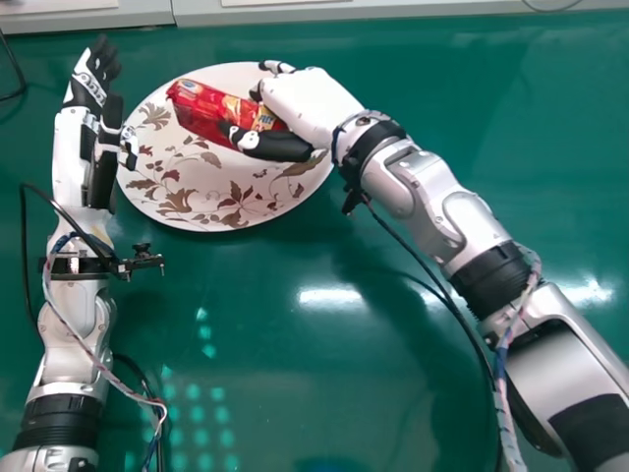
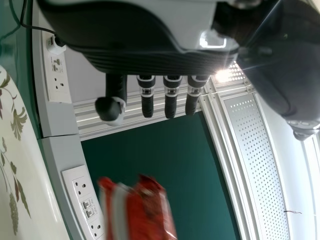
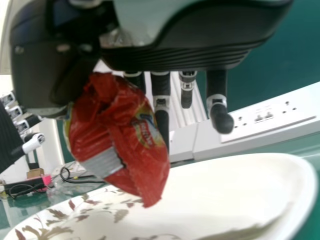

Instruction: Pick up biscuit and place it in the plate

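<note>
Right hand: red biscuit packet being clamped by fingers over floral plate, upper left; pick-up judged done, placing being awaited; left hand straight-fingered.

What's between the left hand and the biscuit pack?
Head view: a strip of green table, then the left side of the plate, between left hand and biscuit pack.

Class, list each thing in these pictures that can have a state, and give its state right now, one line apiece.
Biscuit packet, in its wrapper, held over the plate, not yet set down
Right hand, curled round the packet
Left hand, open, beside the plate
Plate, right side up on the table
White plug, plugged into the wall socket strip
</note>
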You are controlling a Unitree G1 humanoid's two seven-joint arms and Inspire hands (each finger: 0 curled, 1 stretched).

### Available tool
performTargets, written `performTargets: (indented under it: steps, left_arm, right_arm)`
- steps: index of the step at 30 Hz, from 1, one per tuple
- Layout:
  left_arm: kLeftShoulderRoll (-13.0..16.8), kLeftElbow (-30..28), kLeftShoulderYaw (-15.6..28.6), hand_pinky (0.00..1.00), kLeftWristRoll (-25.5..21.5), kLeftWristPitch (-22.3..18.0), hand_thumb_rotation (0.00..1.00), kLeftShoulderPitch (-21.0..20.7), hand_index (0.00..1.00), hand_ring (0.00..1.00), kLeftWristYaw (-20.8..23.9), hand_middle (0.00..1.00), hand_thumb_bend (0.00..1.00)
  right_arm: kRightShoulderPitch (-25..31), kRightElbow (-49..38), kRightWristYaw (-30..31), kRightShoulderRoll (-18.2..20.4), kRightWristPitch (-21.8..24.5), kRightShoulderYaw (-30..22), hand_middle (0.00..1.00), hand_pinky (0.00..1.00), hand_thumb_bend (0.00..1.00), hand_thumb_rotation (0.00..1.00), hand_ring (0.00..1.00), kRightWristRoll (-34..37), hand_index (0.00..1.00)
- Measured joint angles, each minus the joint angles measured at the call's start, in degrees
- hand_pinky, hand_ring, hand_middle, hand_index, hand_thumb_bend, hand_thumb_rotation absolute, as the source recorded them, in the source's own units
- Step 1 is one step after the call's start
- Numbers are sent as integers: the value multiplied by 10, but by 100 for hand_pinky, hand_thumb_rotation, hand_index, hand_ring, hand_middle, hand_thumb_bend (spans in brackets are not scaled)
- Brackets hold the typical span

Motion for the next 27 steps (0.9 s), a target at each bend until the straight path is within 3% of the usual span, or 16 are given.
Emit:
performTargets:
  steps: [4, 8, 11, 15, 27]
  left_arm:
    - [0, 5, 0, 0, -2, -1, 85, -4, 100, 100, -3, 100, 100]
    - [-1, 7, 0, 0, -4, -3, 84, -6, 100, 100, -6, 100, 100]
    - [-2, 8, 0, 0, -4, -5, 85, -7, 100, 100, -7, 100, 100]
    - [-3, 8, 0, 0, -4, -5, 85, -7, 100, 100, -7, 100, 100]
    - [-3, 7, -1, 0, -4, -5, 84, -6, 100, 100, -7, 100, 100]
  right_arm:
    - [-34, 97, -69, 29, -25, 19, 43, 8, 51, 0, 38, -16, 51]
    - [-68, 160, -71, 49, -13, 33, 48, 10, 51, 0, 41, -24, 48]
    - [-88, 185, -69, 54, -10, 34, 50, 12, 51, 0, 41, -24, 48]
    - [-99, 212, -94, 54, -13, 34, 43, 11, 51, 0, 37, -24, 52]
    - [-116, 249, -120, 55, 6, 39, 45, 12, 51, 0, 37, -26, 52]
